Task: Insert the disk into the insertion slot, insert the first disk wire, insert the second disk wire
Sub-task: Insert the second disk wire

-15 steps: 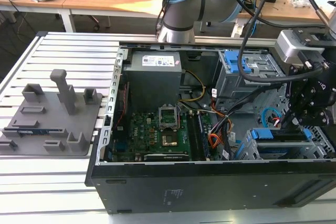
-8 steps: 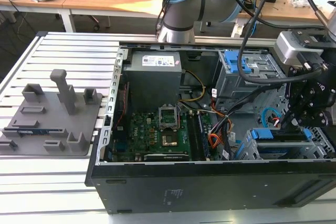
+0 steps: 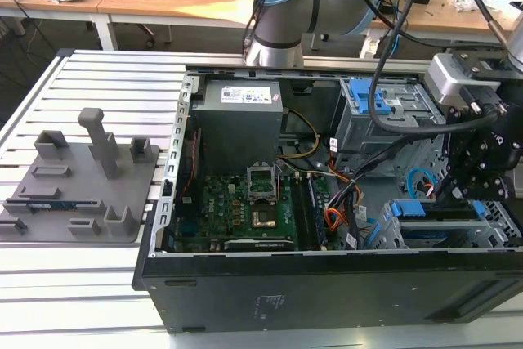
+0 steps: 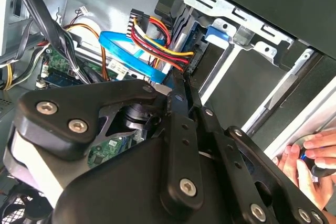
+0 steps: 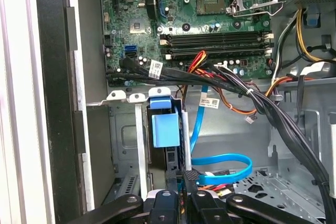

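Exterior view: tool is lowered beside the insertion slot, where the disk is seated.
Second wrist view: fingers are pressed together at the first disk wire; second disk wire risks being snagged.
First wrist view: a skewed plug could jam.

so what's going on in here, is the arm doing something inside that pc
Yes. The arm has its gripper down in the open computer case, at the back end of the disk, which already sits in the insertion slot. The fingertips are at the plug of the first disk wire, close against the drive. The second disk wire loops just beside it. A person's hand rests at the case edge.
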You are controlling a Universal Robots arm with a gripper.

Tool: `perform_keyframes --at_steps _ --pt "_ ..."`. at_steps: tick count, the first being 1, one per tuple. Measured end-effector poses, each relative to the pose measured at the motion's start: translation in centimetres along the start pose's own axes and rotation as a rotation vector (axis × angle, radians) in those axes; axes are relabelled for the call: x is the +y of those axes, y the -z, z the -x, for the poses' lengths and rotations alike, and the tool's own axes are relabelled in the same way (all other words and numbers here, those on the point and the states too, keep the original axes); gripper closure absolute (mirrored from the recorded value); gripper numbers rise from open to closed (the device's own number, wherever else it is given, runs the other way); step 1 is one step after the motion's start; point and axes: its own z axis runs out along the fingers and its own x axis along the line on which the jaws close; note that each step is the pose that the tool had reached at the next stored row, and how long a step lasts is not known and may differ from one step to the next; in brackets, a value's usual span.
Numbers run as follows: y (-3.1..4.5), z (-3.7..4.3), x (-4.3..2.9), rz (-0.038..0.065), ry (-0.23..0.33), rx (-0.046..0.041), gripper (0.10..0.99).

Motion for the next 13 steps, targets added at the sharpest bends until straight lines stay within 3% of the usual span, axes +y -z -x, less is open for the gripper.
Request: perform_keyframes --at_steps 10,11,13 --pt "-0.70 -0.24 -0.01 0.000 0.000 -0.0003 0.925" --pt "-0.49 -0.23 -0.01 0.000 0.000 -0.0028 0.918" --pt "0.62 -0.24 -0.02 0.000 0.000 -0.0003 0.792"
